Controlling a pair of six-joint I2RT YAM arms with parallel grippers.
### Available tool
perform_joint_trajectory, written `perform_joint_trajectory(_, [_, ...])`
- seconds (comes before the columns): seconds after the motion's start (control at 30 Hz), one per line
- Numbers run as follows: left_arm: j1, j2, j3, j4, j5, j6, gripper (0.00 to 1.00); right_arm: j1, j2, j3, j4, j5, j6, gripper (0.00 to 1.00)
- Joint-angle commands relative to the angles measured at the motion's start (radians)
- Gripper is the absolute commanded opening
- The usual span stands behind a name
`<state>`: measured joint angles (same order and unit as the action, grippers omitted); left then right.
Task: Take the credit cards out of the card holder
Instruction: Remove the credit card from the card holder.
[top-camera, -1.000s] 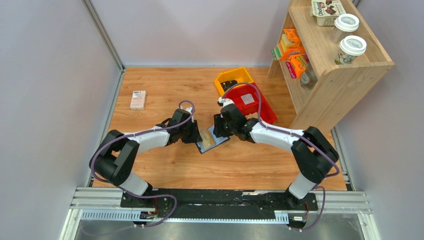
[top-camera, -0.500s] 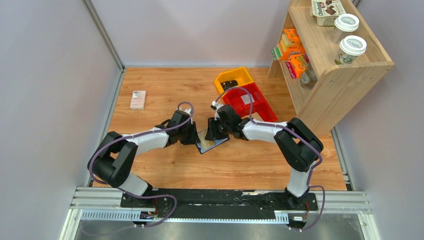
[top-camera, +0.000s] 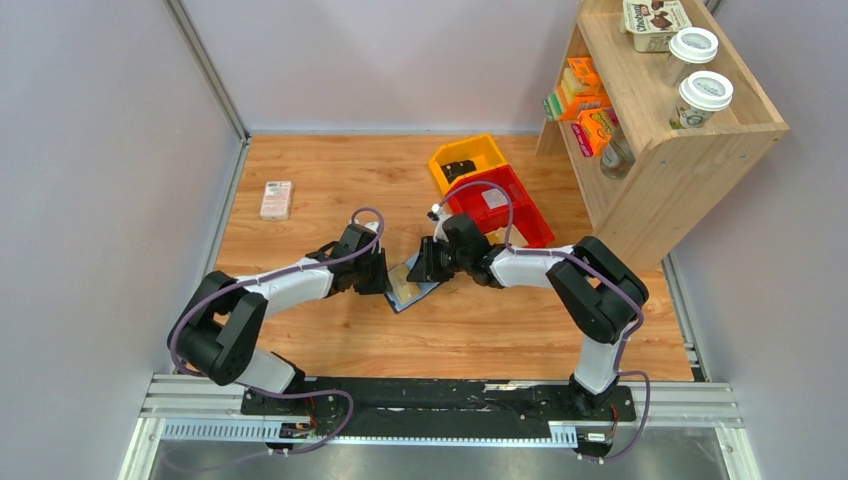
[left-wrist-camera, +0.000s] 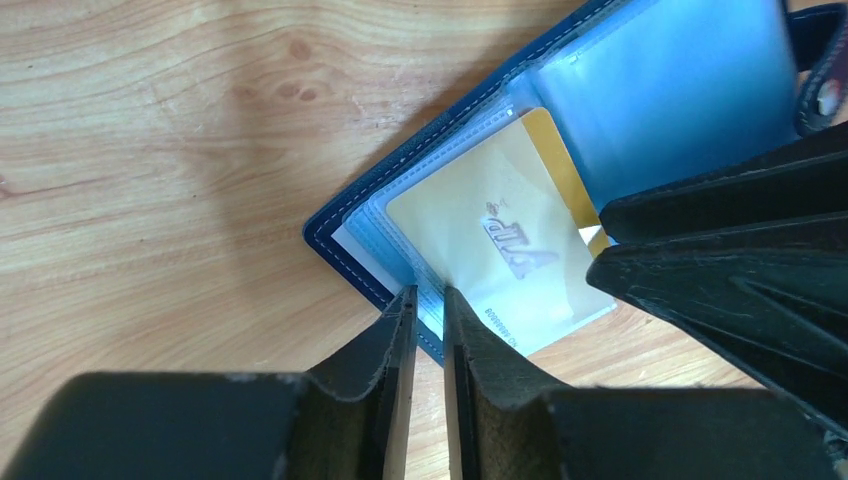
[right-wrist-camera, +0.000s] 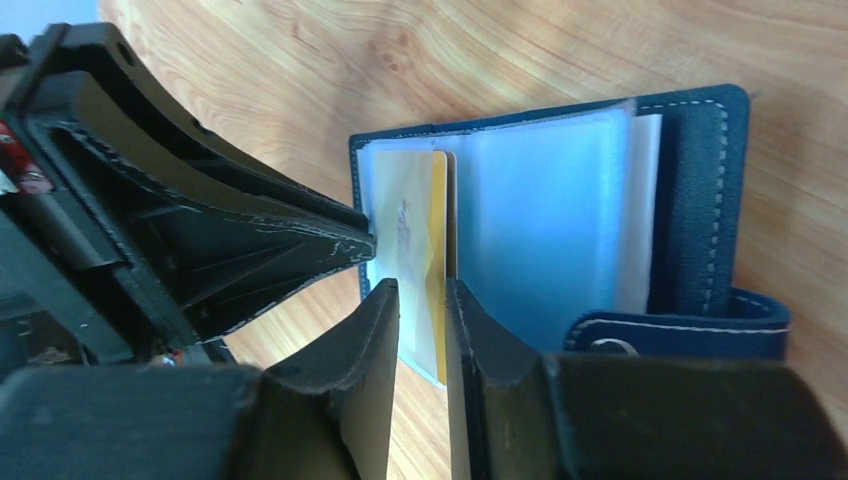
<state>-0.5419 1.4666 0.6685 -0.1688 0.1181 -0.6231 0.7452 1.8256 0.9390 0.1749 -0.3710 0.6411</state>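
Observation:
The navy card holder (top-camera: 428, 292) lies open on the wooden table between my two grippers, its pale blue sleeves (left-wrist-camera: 660, 90) facing up and its snap tab (right-wrist-camera: 680, 335) at one side. A gold and white credit card (left-wrist-camera: 500, 250) sticks partly out of a clear sleeve. My left gripper (top-camera: 383, 280) has its tips (left-wrist-camera: 425, 295) at the holder's stitched edge, jaws a narrow slit apart. My right gripper (top-camera: 420, 268) comes from the other side. Its tips (right-wrist-camera: 422, 285) straddle the card's (right-wrist-camera: 410, 250) free edge with a small gap, and I cannot tell whether they touch it.
A pink-white box (top-camera: 276, 200) lies at the far left of the table. A yellow bin (top-camera: 468, 158) and a red bin (top-camera: 500, 205) sit behind the right gripper. A wooden shelf (top-camera: 670, 120) with boxes and cups stands at the right.
My right gripper moved left onto the holder's card side and both pairs of jaws narrowed. The holder shifted slightly left and nearer with the left gripper.

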Motion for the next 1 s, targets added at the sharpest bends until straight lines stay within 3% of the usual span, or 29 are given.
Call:
perform_joint_trajectory(0.0, [-0.004, 0.0, -0.035, -0.098, -0.07, 0.046, 0.23, 0.016, -0.049, -0.022, 0.158, -0.092, 0.094, 0.23])
perform_joint_trajectory(0.17, [-0.004, -0.002, -0.038, -0.113, -0.09, 0.059, 0.21, 0.017, -0.035, -0.026, 0.195, -0.124, 0.129, 0.13])
perform_joint_trajectory(0.33, [-0.006, -0.014, -0.03, -0.123, -0.104, 0.072, 0.21, 0.017, 0.007, -0.02, 0.198, -0.17, 0.152, 0.1])
perform_joint_trajectory(0.97, [-0.035, 0.027, -0.017, -0.103, -0.075, 0.14, 0.2, 0.051, 0.141, 0.092, 0.201, -0.264, 0.196, 0.2])
